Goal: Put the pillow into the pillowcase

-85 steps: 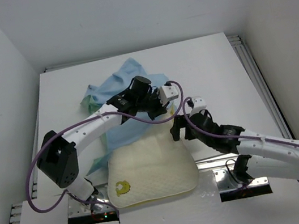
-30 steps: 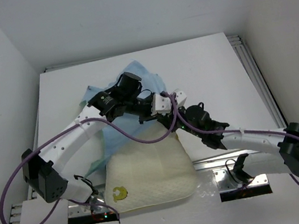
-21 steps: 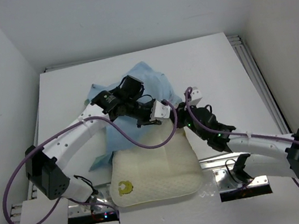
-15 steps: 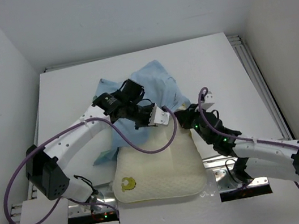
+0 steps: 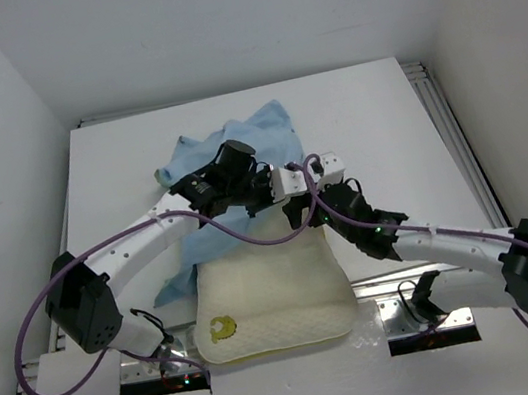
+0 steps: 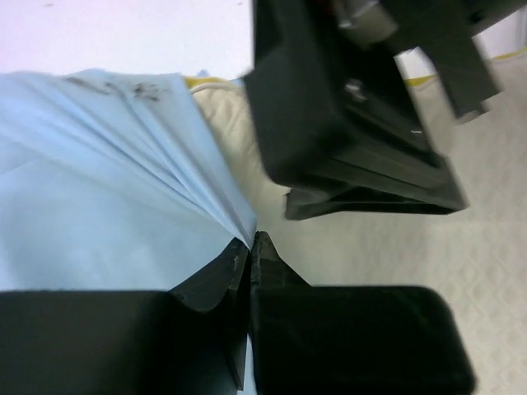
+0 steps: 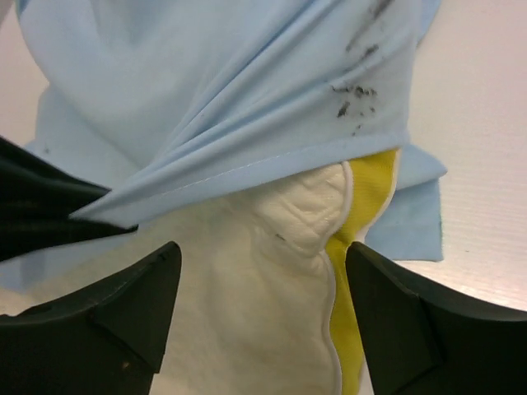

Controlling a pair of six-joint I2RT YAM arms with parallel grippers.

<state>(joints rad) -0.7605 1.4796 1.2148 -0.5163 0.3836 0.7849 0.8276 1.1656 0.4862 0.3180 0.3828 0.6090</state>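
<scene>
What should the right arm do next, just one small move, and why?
Probably close the right end effector on the pillow corner: its jaws stand open facing it, while the shut left end effector holds the pillowcase over it.

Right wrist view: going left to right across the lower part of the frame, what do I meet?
Gripper finger → pillow → yellow seam → other gripper finger → table.

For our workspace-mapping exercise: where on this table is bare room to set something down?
Bare table right of the pillowcase up to the side rail, and a strip left of it. Crowded centre: left gripper and right gripper meet over pillowcase and pillow.
</scene>
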